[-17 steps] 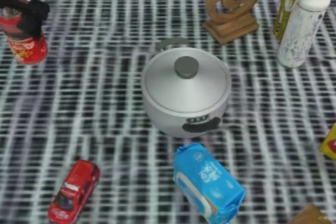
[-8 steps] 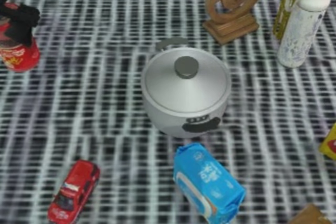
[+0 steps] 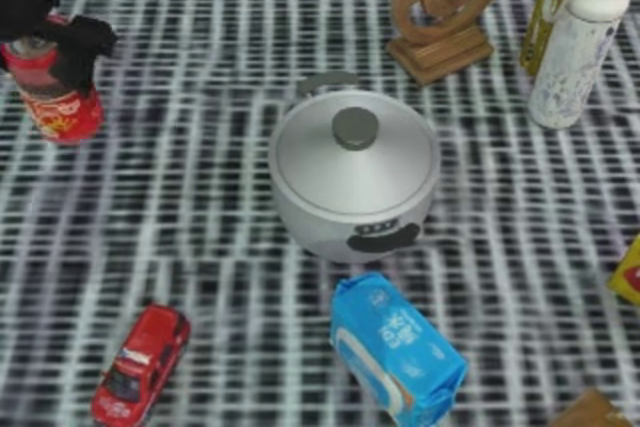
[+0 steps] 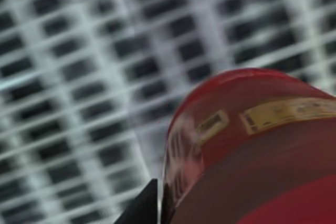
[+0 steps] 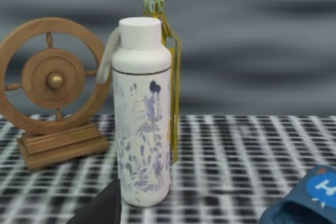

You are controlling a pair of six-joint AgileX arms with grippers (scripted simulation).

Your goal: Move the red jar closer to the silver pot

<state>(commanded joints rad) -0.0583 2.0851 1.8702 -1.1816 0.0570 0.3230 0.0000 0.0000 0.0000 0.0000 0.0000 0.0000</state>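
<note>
Jaws of the left gripper point(image 3: 62, 42) are clamped on the red jar point(image 3: 60, 107) at the table's far left, well apart from the silver pot point(image 3: 354, 175) at centre. Transport step is judged in hand: the jar has to be carried right across bare table point(image 3: 190, 197) and set down just beside the pot.
</note>
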